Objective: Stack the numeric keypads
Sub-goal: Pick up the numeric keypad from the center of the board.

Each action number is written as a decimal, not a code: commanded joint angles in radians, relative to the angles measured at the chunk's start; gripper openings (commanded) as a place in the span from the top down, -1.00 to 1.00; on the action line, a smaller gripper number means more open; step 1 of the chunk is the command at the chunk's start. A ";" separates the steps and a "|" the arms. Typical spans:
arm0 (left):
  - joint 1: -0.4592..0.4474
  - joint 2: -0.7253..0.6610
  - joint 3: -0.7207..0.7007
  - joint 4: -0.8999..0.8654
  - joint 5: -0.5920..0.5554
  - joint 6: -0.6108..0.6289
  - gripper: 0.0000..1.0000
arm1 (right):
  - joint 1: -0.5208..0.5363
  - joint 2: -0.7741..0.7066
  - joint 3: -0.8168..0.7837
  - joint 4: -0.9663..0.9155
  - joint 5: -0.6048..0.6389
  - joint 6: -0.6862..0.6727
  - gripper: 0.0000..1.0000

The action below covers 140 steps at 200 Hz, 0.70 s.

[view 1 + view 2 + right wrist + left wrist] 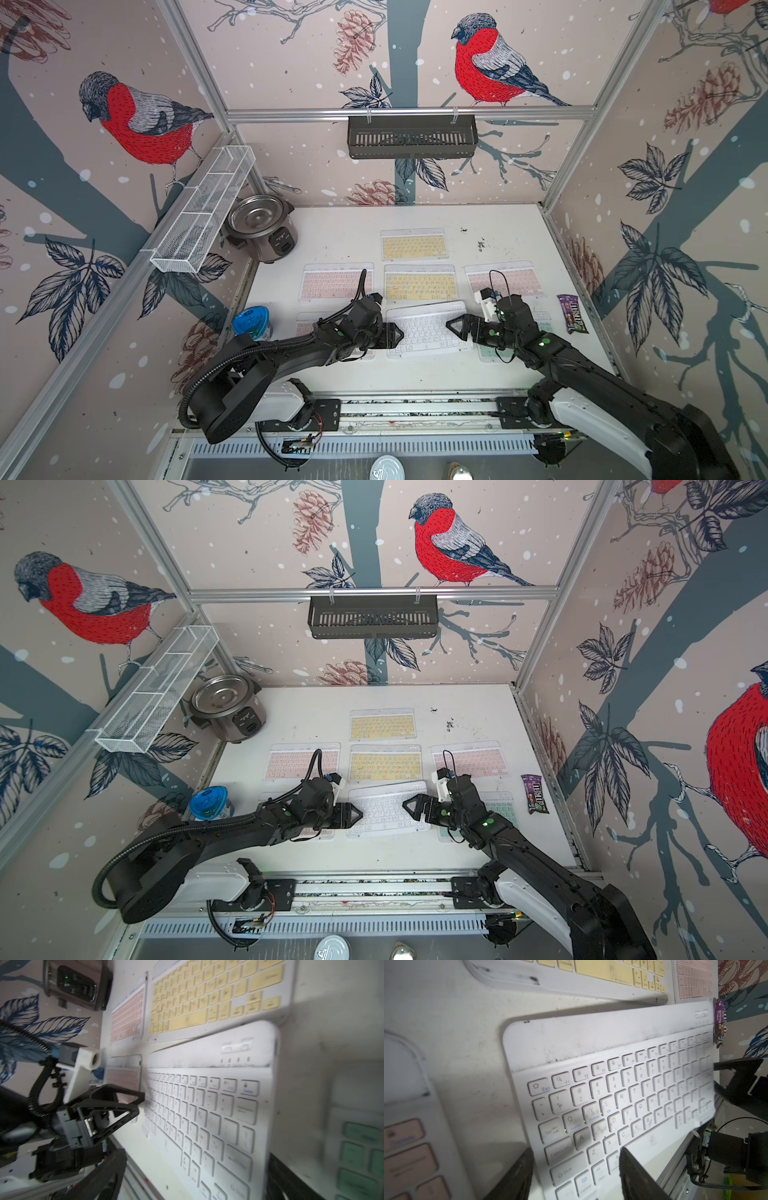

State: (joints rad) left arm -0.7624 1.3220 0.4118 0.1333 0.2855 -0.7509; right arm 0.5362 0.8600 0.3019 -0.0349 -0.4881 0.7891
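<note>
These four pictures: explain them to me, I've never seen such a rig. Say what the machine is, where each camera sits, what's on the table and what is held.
It is a robot with two black arms, each ending in a two-fingered gripper. Two pictures look down on the whole booth from overhead; the other two come from a camera on each wrist. On the white table lie seven flat keypads: two yellow, three pink, one mint green and one white. There is also a rice cooker, a blue-lidded tub and a candy bag. The left gripper is part open and empty at one edge of the white keypad, which sits askew. The right gripper is open at the opposite edge, holding nothing.
</note>
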 commanded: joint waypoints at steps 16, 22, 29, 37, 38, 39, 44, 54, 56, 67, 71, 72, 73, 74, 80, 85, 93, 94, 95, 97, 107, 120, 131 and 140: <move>-0.005 0.001 -0.017 -0.098 0.023 -0.015 -0.31 | 0.002 -0.024 0.006 0.074 -0.146 -0.003 -0.97; -0.005 -0.002 -0.018 -0.098 0.024 -0.015 -0.31 | 0.001 -0.026 0.009 0.064 -0.143 -0.007 -0.97; -0.005 -0.005 -0.020 -0.098 0.022 -0.016 -0.31 | 0.001 -0.030 0.012 0.053 -0.137 -0.014 -0.96; -0.005 -0.008 -0.021 -0.099 0.017 -0.018 -0.31 | 0.001 -0.032 0.015 0.041 -0.130 -0.021 -0.96; -0.005 -0.009 -0.021 -0.099 0.017 -0.019 -0.31 | 0.002 -0.032 0.016 0.040 -0.129 -0.021 -0.96; -0.005 -0.009 -0.021 -0.099 0.018 -0.019 -0.31 | 0.002 -0.032 0.017 0.038 -0.128 -0.022 -0.96; -0.005 -0.011 -0.022 -0.103 0.015 -0.020 -0.31 | 0.001 -0.033 0.020 0.034 -0.125 -0.025 -0.96; -0.005 -0.015 -0.024 -0.106 0.010 -0.021 -0.31 | 0.001 -0.033 0.022 0.028 -0.121 -0.029 -0.95; -0.005 -0.016 -0.024 -0.107 0.009 -0.021 -0.31 | 0.001 -0.033 0.022 0.027 -0.121 -0.030 -0.94; -0.005 -0.021 -0.026 -0.111 0.000 -0.024 -0.31 | 0.001 -0.032 0.026 0.022 -0.117 -0.034 -0.91; -0.005 -0.024 -0.027 -0.112 -0.003 -0.027 -0.31 | 0.001 -0.032 0.027 0.019 -0.114 -0.035 -0.89; -0.005 -0.024 -0.028 -0.113 -0.004 -0.027 -0.31 | 0.002 -0.032 0.027 0.018 -0.113 -0.036 -0.88; -0.005 -0.025 -0.028 -0.113 -0.005 -0.026 -0.31 | 0.001 -0.032 0.027 0.018 -0.112 -0.036 -0.88; -0.005 -0.025 -0.028 -0.113 -0.005 -0.026 -0.31 | 0.001 -0.032 0.026 0.017 -0.111 -0.036 -0.87; -0.005 -0.028 -0.030 -0.113 -0.007 -0.028 -0.31 | 0.001 -0.030 0.028 0.012 -0.106 -0.038 -0.86; -0.005 -0.031 -0.031 -0.115 -0.009 -0.030 -0.31 | -0.001 -0.029 0.029 0.009 -0.105 -0.040 -0.85; -0.005 -0.036 -0.033 -0.113 -0.015 -0.033 -0.31 | -0.001 -0.028 0.030 0.007 -0.104 -0.042 -0.82; -0.005 -0.037 -0.034 -0.113 -0.014 -0.033 -0.31 | -0.001 -0.027 0.029 0.007 -0.103 -0.042 -0.81; -0.005 -0.038 -0.034 -0.113 -0.014 -0.032 -0.31 | -0.001 -0.027 0.029 0.007 -0.104 -0.042 -0.81; -0.005 -0.039 -0.036 -0.112 -0.016 -0.034 -0.31 | -0.001 -0.027 0.029 0.007 -0.104 -0.042 -0.79; -0.005 -0.046 -0.037 -0.113 -0.020 -0.036 -0.31 | -0.001 -0.026 0.031 0.004 -0.104 -0.043 -0.72; -0.005 -0.050 -0.039 -0.112 -0.024 -0.038 -0.31 | -0.001 -0.024 0.031 -0.001 -0.102 -0.044 -0.65; -0.005 -0.054 -0.043 -0.113 -0.028 -0.039 -0.31 | -0.002 -0.024 0.033 -0.008 -0.099 -0.048 -0.55; -0.005 -0.056 -0.044 -0.113 -0.032 -0.040 -0.31 | -0.002 -0.023 0.035 -0.014 -0.094 -0.052 -0.50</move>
State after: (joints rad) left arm -0.7650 1.2675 0.3798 0.1268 0.2848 -0.7700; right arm 0.5350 0.8364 0.3252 -0.0517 -0.5934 0.7582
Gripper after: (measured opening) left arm 0.654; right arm 0.773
